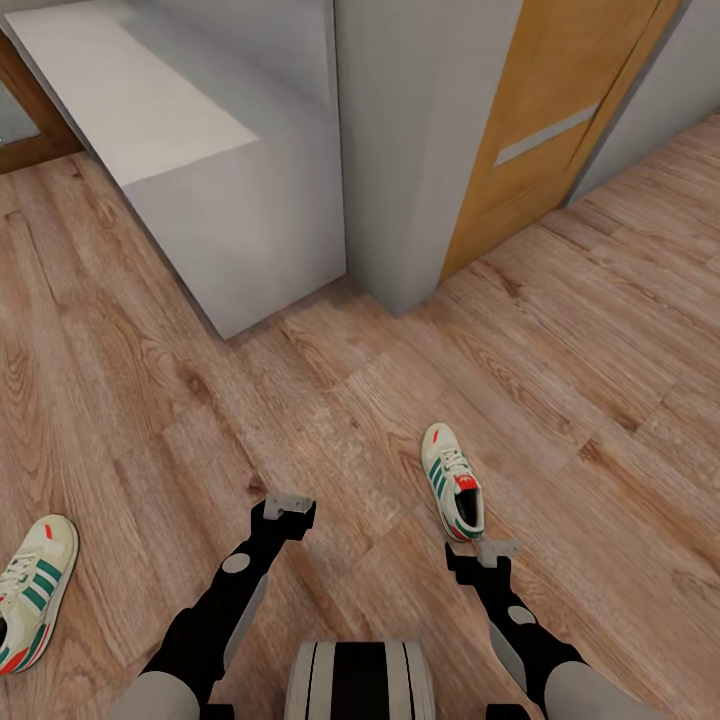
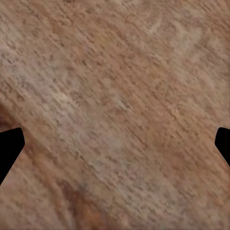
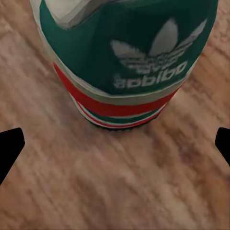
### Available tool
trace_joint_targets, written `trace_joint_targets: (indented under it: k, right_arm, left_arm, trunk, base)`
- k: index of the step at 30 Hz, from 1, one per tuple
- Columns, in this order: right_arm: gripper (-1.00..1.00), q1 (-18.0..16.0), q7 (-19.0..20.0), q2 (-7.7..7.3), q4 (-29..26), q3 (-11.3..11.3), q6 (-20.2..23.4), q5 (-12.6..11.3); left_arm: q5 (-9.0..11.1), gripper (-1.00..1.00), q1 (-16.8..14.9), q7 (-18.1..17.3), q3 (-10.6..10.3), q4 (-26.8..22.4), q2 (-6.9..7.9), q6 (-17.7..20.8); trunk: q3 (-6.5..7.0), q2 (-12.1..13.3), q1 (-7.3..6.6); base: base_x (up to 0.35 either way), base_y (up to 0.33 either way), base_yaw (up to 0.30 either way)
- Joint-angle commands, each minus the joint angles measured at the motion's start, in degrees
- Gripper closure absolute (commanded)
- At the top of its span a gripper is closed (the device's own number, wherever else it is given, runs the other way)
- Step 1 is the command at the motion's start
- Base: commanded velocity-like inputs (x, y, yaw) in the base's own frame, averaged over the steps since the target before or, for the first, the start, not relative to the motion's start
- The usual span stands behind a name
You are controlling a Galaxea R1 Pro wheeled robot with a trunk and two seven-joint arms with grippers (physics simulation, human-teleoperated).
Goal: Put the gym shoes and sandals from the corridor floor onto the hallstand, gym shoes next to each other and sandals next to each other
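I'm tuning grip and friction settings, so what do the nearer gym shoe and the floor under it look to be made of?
The gym shoe looks like smooth cream leather or synthetic, with green side stripes, a green heel patch with a printed logo, and red-and-green banding near the sole; the render leaves the exact material open. The corridor floor looks like matte wood-look plank laminate, with visible grain and plank seams.

both arms reach forward and down from the bottom of the head view, black forearms ending in grey-tipped wrists. the left gripper (image 1: pixel 290 505) hangs low with its jaws spread wide, nothing between them. the right gripper (image 1: pixel 497 550) is likewise parted and empty, black fingertips (image 3: pixel 10 146) at the frame edges.
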Motion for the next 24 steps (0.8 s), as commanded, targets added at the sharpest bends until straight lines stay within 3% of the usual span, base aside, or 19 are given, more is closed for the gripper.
trace_joint_targets:
  k: [1,24]
  right_arm:
    - [-1.0,-0.02,0.08,0.01,0.05,-0.18,-0.19,-0.03]
    - [-1.0,-0.02,0.08,0.03,0.03,-0.18,-0.18,-0.03]
  left_arm:
    - [0.0,-1.0,0.0,-0.02,-0.01,-0.09,0.0,0.29]
    - [0.0,-1.0,0.0,-0.02,0.0,-0.09,-0.26,0.31]
  trunk:
    - [-0.04,-0.01,-0.01]
    - [-0.06,-0.01,-0.01]
  base:
    - [0.0,0.0,0.0]
    - [0.059,0.0,0.0]
